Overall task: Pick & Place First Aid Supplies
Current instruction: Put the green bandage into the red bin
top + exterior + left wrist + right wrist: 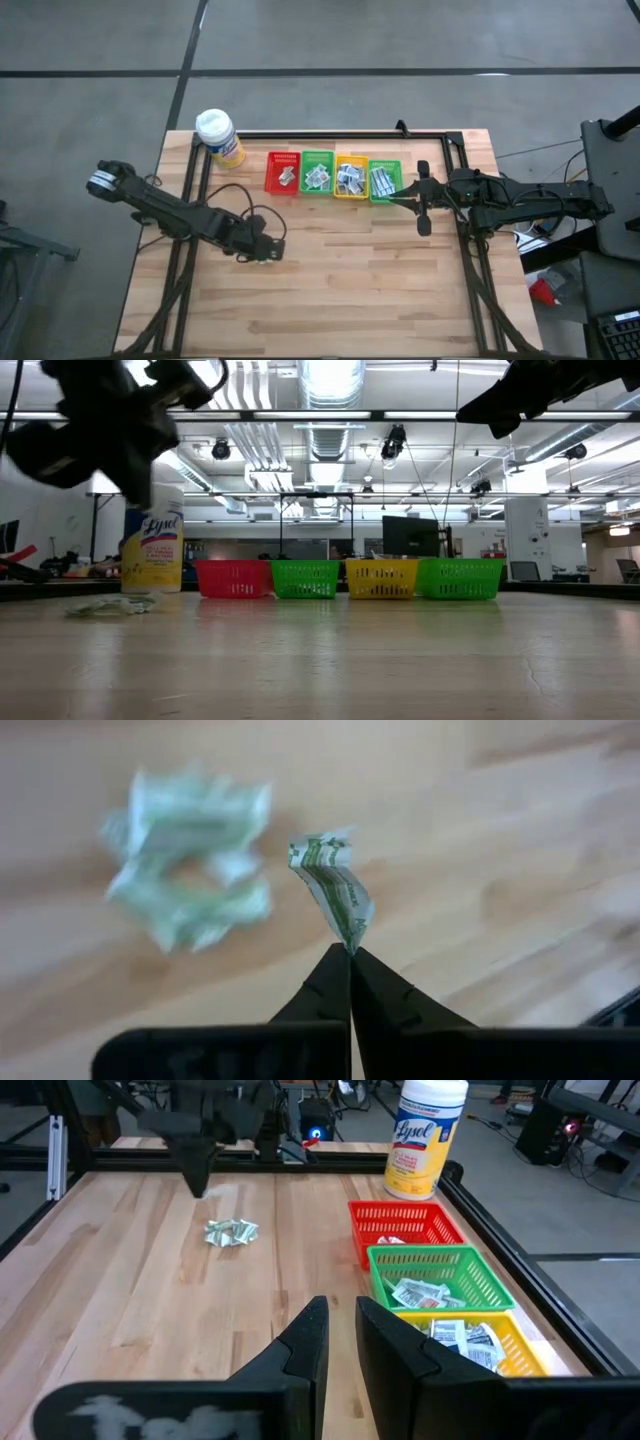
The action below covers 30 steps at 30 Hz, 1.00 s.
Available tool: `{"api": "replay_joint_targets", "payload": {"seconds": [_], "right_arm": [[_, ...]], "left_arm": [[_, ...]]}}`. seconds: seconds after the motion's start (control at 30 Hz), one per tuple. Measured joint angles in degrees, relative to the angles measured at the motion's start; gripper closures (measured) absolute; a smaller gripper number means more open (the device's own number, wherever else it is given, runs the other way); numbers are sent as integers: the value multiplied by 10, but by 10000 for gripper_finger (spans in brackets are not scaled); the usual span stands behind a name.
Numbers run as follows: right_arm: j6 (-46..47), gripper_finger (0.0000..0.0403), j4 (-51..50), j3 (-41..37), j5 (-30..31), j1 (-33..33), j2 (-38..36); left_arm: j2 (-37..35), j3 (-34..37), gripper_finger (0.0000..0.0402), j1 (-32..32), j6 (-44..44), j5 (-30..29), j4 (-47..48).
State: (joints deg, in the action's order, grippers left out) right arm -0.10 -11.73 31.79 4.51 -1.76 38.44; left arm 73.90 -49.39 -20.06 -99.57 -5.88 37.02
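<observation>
Left gripper point(350, 952) jaws pinch a green-print packet point(335, 890) by one corner, so carry it slowly to the green basket point(318, 172); right gripper point(340, 1325) jaws slightly apart, empty.

Four small plastic baskets point(336, 176) sit side by side along the table's point(330, 290) far edge, paper packets point(348, 180) inside each. The white-capped yellow bottle point(219, 137) stands just left of them, and a loose packet pile point(231, 1232) lies out front, toward the left.

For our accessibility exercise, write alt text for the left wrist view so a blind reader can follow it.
The left gripper, its fingers shut, pinches a crumpled green-printed packet by one end above the wooden table. A blurred small heap of similar packets lies on the table beyond it.
</observation>
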Motion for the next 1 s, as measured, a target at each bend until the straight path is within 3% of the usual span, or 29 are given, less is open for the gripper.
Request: {"api": "replay_joint_targets", "payload": {"seconds": [0.27, 1.0], "right_arm": [[0, 351, 0, 0, 0, 0, 0], [0, 351, 0, 0, 0, 0, 0]], "left_arm": [[18, -76, 401, 45, 161, -111, 3], [130, -231, 401, 321, 548, -132, 28]]}}
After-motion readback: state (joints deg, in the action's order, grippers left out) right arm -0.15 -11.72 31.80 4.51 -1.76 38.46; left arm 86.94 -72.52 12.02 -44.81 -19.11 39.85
